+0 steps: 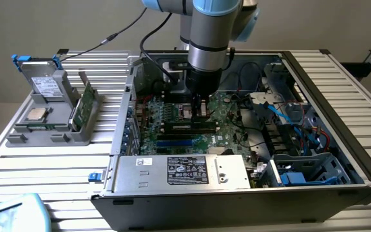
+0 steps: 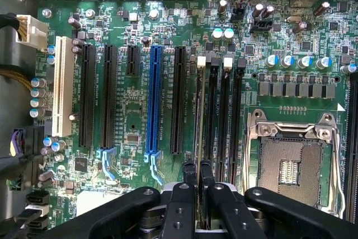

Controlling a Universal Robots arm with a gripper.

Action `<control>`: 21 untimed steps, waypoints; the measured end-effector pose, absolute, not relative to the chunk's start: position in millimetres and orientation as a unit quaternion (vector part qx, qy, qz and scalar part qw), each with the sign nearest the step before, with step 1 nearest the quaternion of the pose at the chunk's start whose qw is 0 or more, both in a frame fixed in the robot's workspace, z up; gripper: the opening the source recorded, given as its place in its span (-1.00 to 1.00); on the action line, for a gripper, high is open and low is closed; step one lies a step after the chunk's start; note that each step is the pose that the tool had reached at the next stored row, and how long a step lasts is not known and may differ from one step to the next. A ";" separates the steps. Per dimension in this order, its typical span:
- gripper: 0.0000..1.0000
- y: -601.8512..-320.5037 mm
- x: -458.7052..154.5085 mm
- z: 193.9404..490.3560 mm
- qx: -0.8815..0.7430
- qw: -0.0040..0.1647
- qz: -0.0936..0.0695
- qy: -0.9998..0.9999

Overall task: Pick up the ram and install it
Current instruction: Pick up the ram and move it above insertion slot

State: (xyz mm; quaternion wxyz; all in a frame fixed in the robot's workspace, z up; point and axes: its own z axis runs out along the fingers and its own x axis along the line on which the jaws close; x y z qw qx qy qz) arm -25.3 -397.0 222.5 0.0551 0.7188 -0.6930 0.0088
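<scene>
a table (image 1: pixel 63 164) of silver ribbed metal slats carries everything. an open black computer case (image 1: pixel 237 210) lies on it with its open side up and covers most of the slats. a grey plastic holder (image 1: pixel 40 139) stands on the slats just beside the case, on the exterior view's left of it. a pale blue object (image 1: pixel 11 212) shows near the case's front corner on that same side; whether it rests on the slats cannot be told.

Rear boundary: a plain beige wall (image 1: pixel 56 24), evenly lit. Work surface: a table (image 1: pixel 44 164) of ribbed aluminium slats — pale silver, with soft, diffuse light across it.
</scene>
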 end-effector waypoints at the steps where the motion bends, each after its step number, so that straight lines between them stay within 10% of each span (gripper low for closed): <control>1: -0.72 -397.0 -25.3 222.5 0.719 0.055 0.009 -0.693; 21: -0.72 -397.0 -25.4 219.8 0.719 0.054 0.001 -0.693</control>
